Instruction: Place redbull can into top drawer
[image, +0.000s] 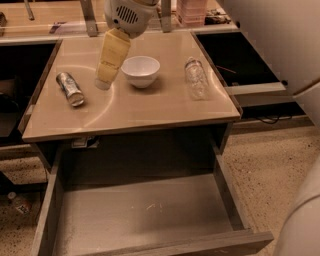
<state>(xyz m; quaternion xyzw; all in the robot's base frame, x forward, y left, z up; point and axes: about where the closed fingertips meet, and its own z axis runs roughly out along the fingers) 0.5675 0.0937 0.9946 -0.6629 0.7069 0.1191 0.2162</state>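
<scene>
Redbull can (69, 89) x1, bowl (140, 70) x1; tool (103, 83) btw them.

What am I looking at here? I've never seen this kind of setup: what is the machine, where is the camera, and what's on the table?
A single camera looks down on a table; where it is mounted is not on record. The white and cream shape at the top is the robot's one arm. It ends in the gripper, which hangs over the tabletop between the redbull can and a white bowl. The can lies on its side at the left and is not held. A clear plastic bottle lies right of the bowl. In front, the top drawer is pulled open; the can is not yet in it.
</scene>
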